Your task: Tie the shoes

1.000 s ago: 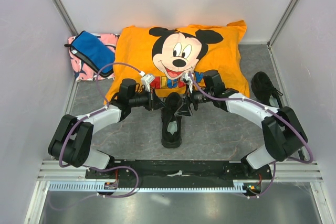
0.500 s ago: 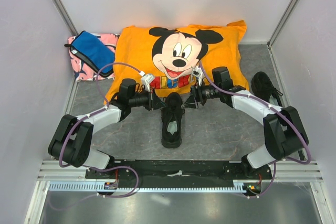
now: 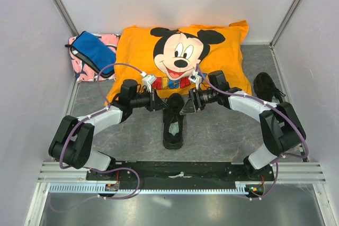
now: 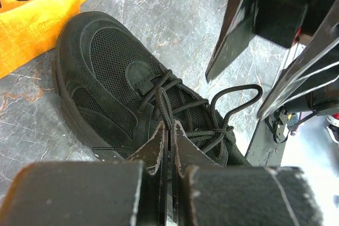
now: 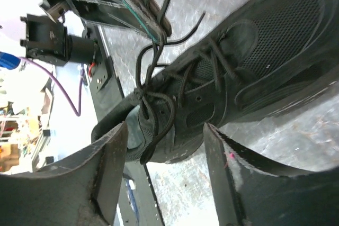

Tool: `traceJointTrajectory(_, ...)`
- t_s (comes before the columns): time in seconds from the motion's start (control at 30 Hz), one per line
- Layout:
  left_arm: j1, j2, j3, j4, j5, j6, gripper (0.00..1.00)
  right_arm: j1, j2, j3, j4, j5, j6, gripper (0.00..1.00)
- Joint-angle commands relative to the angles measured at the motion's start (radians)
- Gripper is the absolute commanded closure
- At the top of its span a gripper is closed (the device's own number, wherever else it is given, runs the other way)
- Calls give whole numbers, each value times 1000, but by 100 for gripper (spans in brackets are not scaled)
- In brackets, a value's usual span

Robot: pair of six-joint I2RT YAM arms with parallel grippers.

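Left hand [image 4: 169, 129] is pinched shut on a lace [image 4: 162, 105] of the black sneaker [image 3: 174, 123] lying between both hands; right hand [image 5: 161, 136] is open and empty beside the free loop [image 4: 233, 89]; risk: an off-line close misses the loop, or a left-hand tug slackens the crossing.

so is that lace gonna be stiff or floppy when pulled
Probably floppy: the lace droops in loose loops instead of holding shape. It looks thin, so it might slip from the shut left tool. A hard pull could drag the shoe, which looks light.
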Motion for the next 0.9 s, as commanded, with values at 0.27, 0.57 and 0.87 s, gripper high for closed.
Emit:
traceJointTrajectory(0.27, -1, -25, -2, 8, -4, 18, 98, 7, -18, 21, -134, 8, -114, 100)
traceJointTrajectory(0.57, 42, -74, -17, -34, -71, 47, 98, -71, -70, -39, -234, 75, -209, 100)
traceJointTrajectory(0.87, 67, -57, -12, -40, -44, 58, 98, -91, -78, -68, -249, 88, -237, 100)
